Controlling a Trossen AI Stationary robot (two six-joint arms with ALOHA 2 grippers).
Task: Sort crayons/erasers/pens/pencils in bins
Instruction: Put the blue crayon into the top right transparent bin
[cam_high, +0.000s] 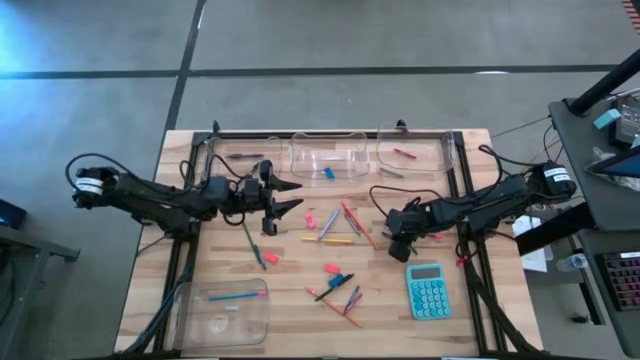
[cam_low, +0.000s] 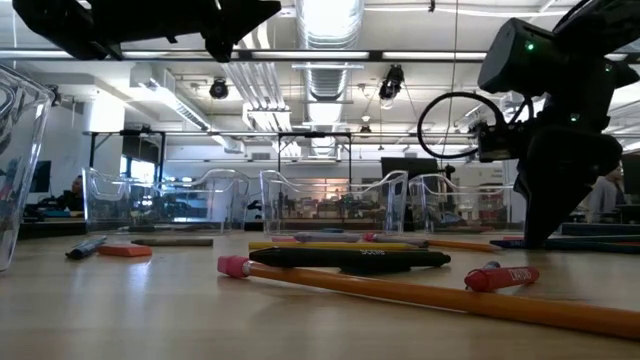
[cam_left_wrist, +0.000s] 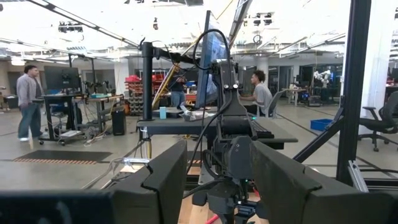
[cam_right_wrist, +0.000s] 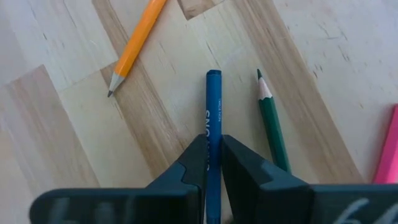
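Blue stick (cam_right_wrist: 213, 118) flat on table (cam_right_wrist: 74, 137), between orange pencil (cam_right_wrist: 134, 46) and green pencil (cam_right_wrist: 272, 121) — right gripper (cam_right_wrist: 212, 163) pinching it for lift; left gripper (cam_high: 285, 197) spread, waiting above table.

Wooden table (cam_high: 300, 285), bins (cam_high: 222, 311), pencils (cam_high: 338, 240), calculator (cam_high: 429, 291)

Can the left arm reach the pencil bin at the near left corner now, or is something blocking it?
Probably yes. The left gripper hovers open, holding nothing, and the table between it and the bin holds only a few sticks.
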